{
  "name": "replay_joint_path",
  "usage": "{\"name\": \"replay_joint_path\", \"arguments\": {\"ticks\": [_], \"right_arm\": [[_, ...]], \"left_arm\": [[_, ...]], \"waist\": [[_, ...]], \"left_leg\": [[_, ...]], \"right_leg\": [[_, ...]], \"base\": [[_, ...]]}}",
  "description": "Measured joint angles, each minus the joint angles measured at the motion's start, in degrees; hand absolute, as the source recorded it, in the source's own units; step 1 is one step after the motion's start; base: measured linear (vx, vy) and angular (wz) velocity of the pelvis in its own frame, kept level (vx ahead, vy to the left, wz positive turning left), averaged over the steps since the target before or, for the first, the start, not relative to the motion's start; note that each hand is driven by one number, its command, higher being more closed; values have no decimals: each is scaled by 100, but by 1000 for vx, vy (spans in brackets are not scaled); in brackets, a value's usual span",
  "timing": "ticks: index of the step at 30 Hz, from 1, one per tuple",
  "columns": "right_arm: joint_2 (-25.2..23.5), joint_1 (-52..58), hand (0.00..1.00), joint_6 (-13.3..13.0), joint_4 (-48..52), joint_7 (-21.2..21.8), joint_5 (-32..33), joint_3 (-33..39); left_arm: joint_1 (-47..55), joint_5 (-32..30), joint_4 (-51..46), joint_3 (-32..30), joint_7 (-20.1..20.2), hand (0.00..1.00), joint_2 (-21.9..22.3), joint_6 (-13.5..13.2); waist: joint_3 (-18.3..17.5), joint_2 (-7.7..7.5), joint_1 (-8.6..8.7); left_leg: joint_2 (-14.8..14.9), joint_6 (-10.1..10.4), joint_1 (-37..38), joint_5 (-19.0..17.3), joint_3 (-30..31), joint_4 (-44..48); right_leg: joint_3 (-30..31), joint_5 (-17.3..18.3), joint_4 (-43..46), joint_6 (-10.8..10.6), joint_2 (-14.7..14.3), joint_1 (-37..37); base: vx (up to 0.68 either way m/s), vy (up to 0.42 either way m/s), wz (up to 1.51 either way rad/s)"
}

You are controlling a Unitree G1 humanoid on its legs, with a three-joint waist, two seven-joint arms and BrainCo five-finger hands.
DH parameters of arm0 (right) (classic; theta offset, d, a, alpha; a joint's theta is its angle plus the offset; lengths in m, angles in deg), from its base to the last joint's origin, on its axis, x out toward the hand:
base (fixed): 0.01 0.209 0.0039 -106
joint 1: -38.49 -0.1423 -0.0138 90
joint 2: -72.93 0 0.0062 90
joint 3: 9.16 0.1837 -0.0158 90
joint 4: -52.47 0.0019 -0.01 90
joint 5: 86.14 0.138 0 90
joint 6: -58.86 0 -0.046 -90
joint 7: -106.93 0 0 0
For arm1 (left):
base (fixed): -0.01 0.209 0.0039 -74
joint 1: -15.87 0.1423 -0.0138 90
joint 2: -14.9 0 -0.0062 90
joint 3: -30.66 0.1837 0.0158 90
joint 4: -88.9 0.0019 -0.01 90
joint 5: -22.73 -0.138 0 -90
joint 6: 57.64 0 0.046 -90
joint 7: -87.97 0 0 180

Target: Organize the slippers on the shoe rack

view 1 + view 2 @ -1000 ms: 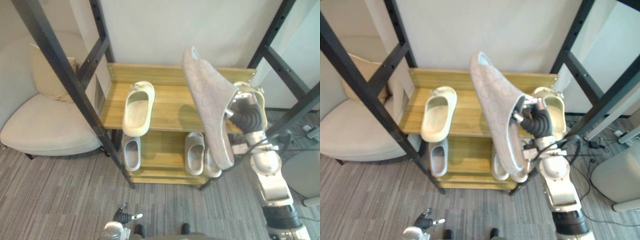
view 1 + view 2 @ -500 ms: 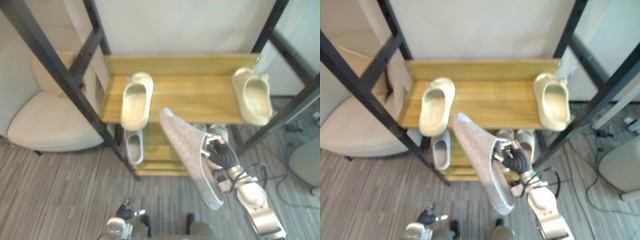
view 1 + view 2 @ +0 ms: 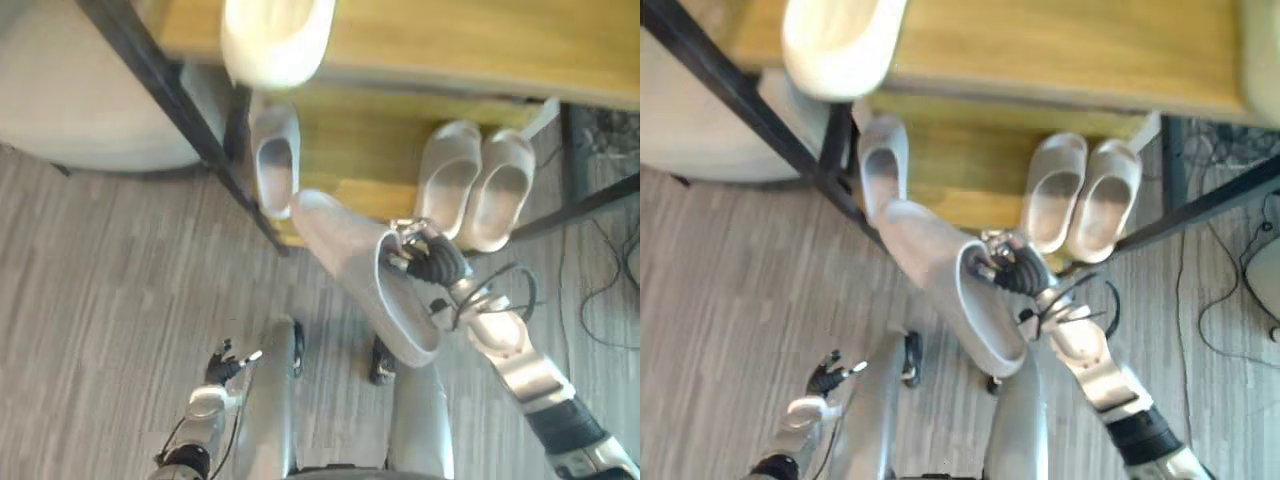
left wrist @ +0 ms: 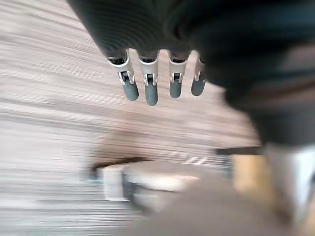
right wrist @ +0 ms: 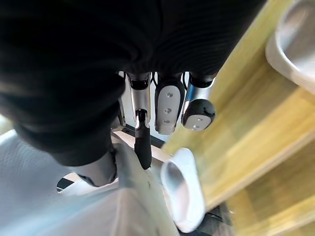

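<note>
**Gripping a grey slipper low before the shoe rack**

Grips the held slipper (image 3: 360, 290) with the right hand (image 3: 430, 262), fingers (image 5: 166, 110) curled over the rim of its opening. Holds it tilted above the floor (image 3: 110, 280), just in front of the shoe rack (image 3: 172, 100), with one end toward the lower shelf (image 3: 370, 150) and the other toward the robot. Cannot tell whether the far end touches the shelf's front edge.

On that lower shelf: a single grey slipper (image 3: 275, 160) at the left, just beside the black post, and a pair of pale slippers (image 3: 448, 180) at the right, side by side and close together. Between them, bare wood.

On the upper shelf (image 3: 450, 40): a cream slipper (image 3: 275, 40) at the left, its near end over the front edge, directly above the single grey slipper.

Left of the rack, a pale armchair (image 3: 80, 110).

Low at the left, well apart from the rack: the left hand (image 3: 225, 365), empty, with fingers (image 4: 151, 91) straight and relaxed above the floor.
</note>
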State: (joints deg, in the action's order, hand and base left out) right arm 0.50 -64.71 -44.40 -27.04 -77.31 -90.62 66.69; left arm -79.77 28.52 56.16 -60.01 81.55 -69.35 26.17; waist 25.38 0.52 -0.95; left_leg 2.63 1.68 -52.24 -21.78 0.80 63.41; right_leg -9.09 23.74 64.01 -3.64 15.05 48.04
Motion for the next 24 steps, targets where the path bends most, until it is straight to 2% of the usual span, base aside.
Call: {"name": "replay_joint_path", "arguments": {"ticks": [4, 6, 8, 11, 17, 24], "right_arm": [[-34, -377, 100, 72, -10, -335, -23, 72], [-227, -537, 100, 136, -19, -574, -217, 267], [-344, -719, 100, 261, -42, -777, -288, 410], [-470, -1161, 100, 427, -325, -1104, -473, 558], [-724, -1919, 100, 930, -1107, -1712, -949, 1009], [-1091, -2987, 100, 1376, -2292, -2155, -1195, 1294]], "left_arm": [[238, 21, 1, -26, -16, 0, 200, 87], [246, 42, -104, -44, -53, 0, 205, 98], [248, 42, -185, -46, -102, 0, 202, 98], [253, 42, -271, -45, -117, 0, 212, 119], [267, 40, -450, -4, -245, 0, 236, 161], [265, 37, -581, 2, -455, 0, 335, 166]], "waist": [[71, -10, -159], [74, -8, -219], [75, -7, -266], [74, -7, -317], [64, 10, -433], [23, 60, -564]], "left_leg": [[35, 19, -398, -85, 2, 352], [119, 32, -599, -94, -24, 463], [218, 33, -751, -93, -96, 569], [230, 83, -904, -109, -119, 718], [226, 102, -1148, -126, -30, 877], [173, 141, -1385, -113, 80, 969]], "right_leg": [[23, 150, 397, 39, 52, 377], [-12, 237, 559, 56, 106, 536], [-16, 315, 717, 60, 141, 675], [1, 394, 904, 90, 194, 845], [-56, 469, 1071, 147, 210, 1022], [-176, 557, 1233, 232, 296, 1175]], "base": [[-70, -22, 6], [-64, -40, 20], [-59, -58, 19], [-25, -19, 3], [-10, -14, 3], [-25, -25, 9]]}}
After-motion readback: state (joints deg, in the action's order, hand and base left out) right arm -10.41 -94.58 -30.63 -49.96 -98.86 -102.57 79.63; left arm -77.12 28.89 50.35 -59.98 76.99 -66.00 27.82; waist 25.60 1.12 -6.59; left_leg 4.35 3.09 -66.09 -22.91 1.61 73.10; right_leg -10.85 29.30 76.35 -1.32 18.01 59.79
